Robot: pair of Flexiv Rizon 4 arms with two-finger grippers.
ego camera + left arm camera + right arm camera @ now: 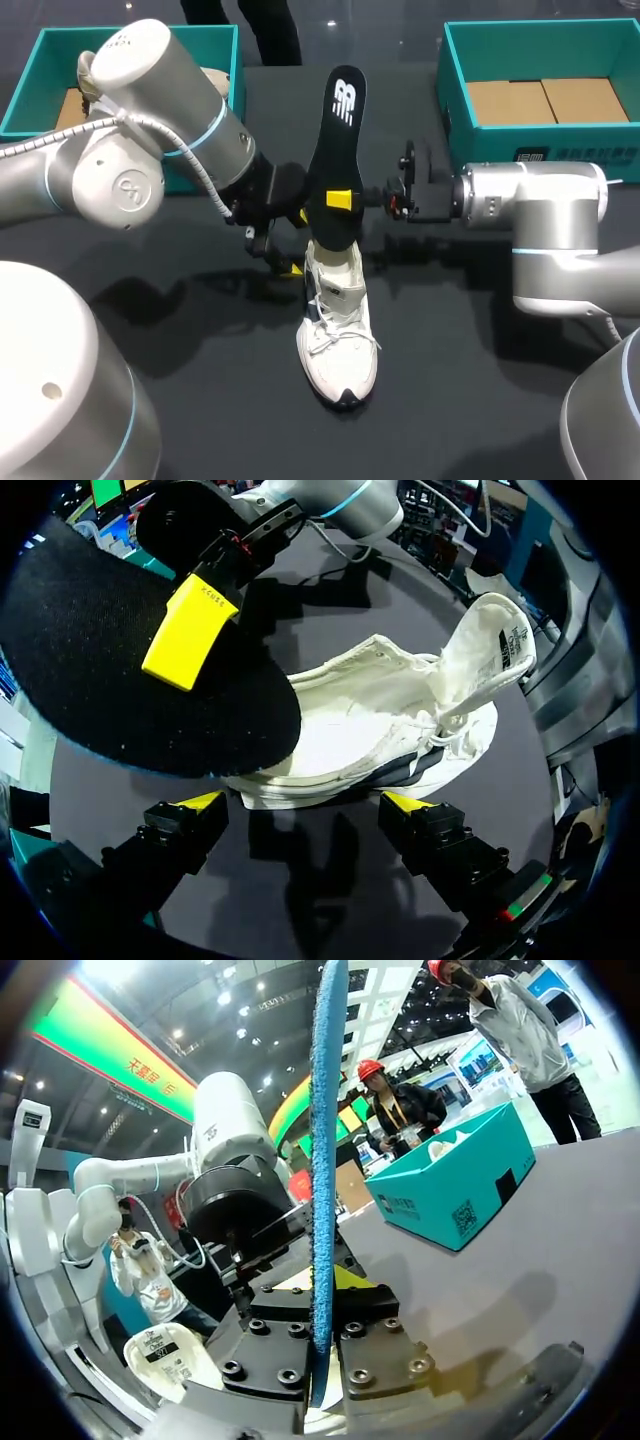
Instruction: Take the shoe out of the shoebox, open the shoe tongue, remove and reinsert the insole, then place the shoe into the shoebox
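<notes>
A white shoe [338, 330] lies on the black table, toe toward the front edge, with its tongue [490, 640] pulled up. My right gripper [343, 199] is shut on a black insole [335, 150] that stands upright over the shoe's heel opening. Seen edge-on in the right wrist view, the insole [325, 1140] sits between the right gripper [322, 1345] and shows a blue underside. My left gripper [298, 242] is open beside the heel. In the left wrist view the left gripper [305, 802] points toward the shoe [400, 730] without touching it, with the insole [120, 670] ahead of it.
A teal shoebox [140, 40] stands at the back left, partly behind my left arm, with something pale inside. A second teal shoebox [460, 100] with a cardboard floor stands at the back right. The shoe lies between the two arms.
</notes>
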